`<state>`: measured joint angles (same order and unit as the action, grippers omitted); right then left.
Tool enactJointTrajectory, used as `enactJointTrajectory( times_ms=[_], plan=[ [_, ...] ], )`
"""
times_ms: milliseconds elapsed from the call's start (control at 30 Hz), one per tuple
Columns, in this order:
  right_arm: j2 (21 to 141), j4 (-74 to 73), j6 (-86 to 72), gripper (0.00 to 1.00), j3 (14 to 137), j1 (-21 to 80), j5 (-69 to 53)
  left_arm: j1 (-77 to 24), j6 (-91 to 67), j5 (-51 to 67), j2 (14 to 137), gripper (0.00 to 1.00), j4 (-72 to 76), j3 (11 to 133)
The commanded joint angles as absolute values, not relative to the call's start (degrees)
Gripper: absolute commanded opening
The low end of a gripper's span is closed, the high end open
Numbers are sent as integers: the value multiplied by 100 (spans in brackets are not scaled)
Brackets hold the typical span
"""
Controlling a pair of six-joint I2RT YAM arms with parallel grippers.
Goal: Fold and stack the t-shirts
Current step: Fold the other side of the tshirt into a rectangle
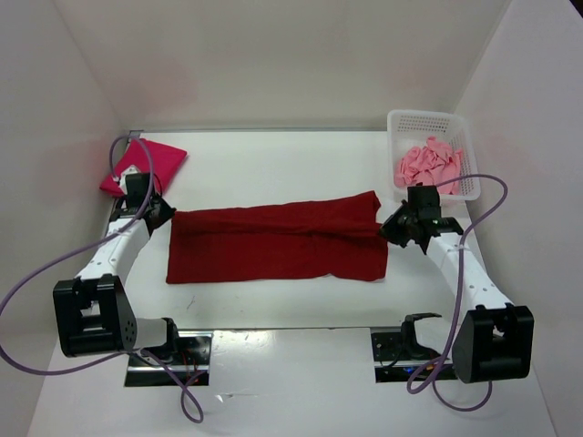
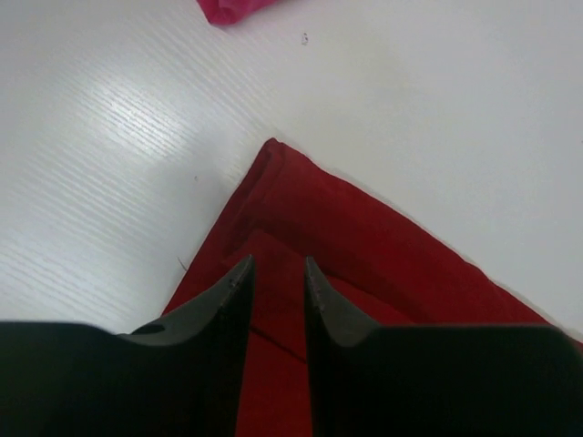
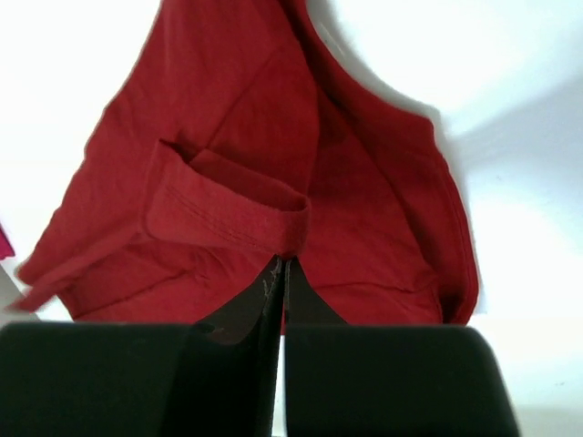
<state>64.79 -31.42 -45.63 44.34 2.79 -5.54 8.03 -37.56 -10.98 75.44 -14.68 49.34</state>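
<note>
The dark red shirt [image 1: 278, 241] lies in the middle of the table [image 1: 273, 164], folded into a long band from left to right, with one arm at each short end. From above, the left gripper [image 1: 164, 214] is at the left end and the right gripper [image 1: 390, 228] is at the right end, but this view does not show how their fingers stand. The left wrist camera does show it: the two fingers [image 2: 239, 284] are a little spread and hang over the folded corner of the shirt. Red cloth shows through the gap, and they are not gripping it. The right wrist camera shows the other fingers [image 3: 255, 305] pressed together, pinching the hem at the shirt's edge, and the cloth rises in wrinkles toward the tips. Only the top view shows the other two shirts whole. The magenta shirt [image 1: 146, 164] lies folded at the far left corner, apart from the dark red one. The pink shirt [image 1: 430, 166] lies crumpled inside the white basket [image 1: 419, 116] at the far right.
</note>
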Motion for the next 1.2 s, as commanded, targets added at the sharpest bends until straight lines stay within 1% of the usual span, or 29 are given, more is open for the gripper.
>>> enactJointTrajectory(
  times_ms=[0, 33, 133, 200, 267, 300, 333, 400, 467, 533, 567, 600, 633, 700, 733, 800, 867, 900, 933, 1000, 1033, 1067, 1133, 1167],
  plan=[
    [6250, -3207, -4729, 5, 4377, 272, -633, 835, -3805, -1283, 7269, 37, -1643, 4896],
    [6197, -3208, -4729, 7, 4325, 272, -633, 835, -3867, -1283, 7208, 39, -1644, 4948],
    [6039, -3330, -4781, 9, 4324, 272, -580, 835, -3919, -1406, 7154, 41, -1749, 5053],
    [5985, -3331, -4781, 13, 4385, 272, -580, 835, -3920, -1406, 7154, 43, -1749, 5211],
    [5933, -3384, -4729, 17, 4474, 272, -519, 835, -3920, -1249, 7154, 43, -1749, 5334],
    [5933, -3453, -4659, 17, 4543, 272, -519, 835, -3920, -1144, 7207, 43, -1662, 5387],
    [5880, -3506, -4658, 20, 4544, 272, -519, 835, -3920, -829, 7207, 43, -1600, 5440],
    [5818, -3507, -4606, 25, 4597, 272, -519, 678, -3858, -651, 7260, 40, -1469, 5440],
    [5766, -3638, -4605, 29, 4754, 272, -448, 432, -3727, -536, 7321, 40, -1363, 5440],
    [5713, -3639, -4457, 31, 4816, 272, -387, 282, -3640, -536, 7383, 38, -1213, 5388],
    [5713, -3395, -4395, 31, 4816, 272, -387, 107, -3639, -536, 7496, 37, -1213, 5388],
    [5974, -3340, -4334, 26, 4816, 272, -604, 18, -3560, -536, 7662, 36, -1213, 5388],
    [6220, -3340, -4237, 18, 5008, 368, -606, -69, -3507, -536, 7751, 35, -1152, 5457],
    [6712, -3270, -4236, 0, 5281, 982, -459, -306, -3455, -536, 7927, 35, -1151, 5458],
    [7141, -3270, -4236, 0, 5587, 1245, -109, -308, -3454, -536, 8067, 33, -1151, 5519],
    [7504, -3165, -4236, 0, 5843, 1807, 52, -360, -3454, -484, 8260, 33, -1212, 5520],
    [7996, -2989, -4236, 0, 6125, 1968, 123, -360, -3401, -422, 8314, 32, -1213, 5450],
    [8172, -2927, -4184, 1, 6222, 1969, 123, -360, -3349, -370, 8445, 32, -1213, 5449],
    [8348, -2831, -4184, 7, 6414, 1969, 123, -360, -3349, -369, 8498, 32, -1213, 5380],
    [8954, -2760, -3948, 12, 6643, 1969, 123, -360, -3349, -291, 8709, 32, -1266, 5327],
    [9165, -2760, -3877, 17, 6888, 1969, 175, -360, -3349, -160, 8771, 32, -1335, 5326],
    [9567, -2760, -3815, 20, 6995, 1969, 176, -360, -3349, -158, 8771, 32, -1336, 5326],
    [9904, -2707, -3718, 27, 7241, 2021, 176, -360, -3349, -10, 8851, 32, -1389, 5326],
    [10053, -2646, -3666, 29, 7320, 2021, 176, -360, -3349, -9, 8903, 32, -1389, 5326]
  ],
)
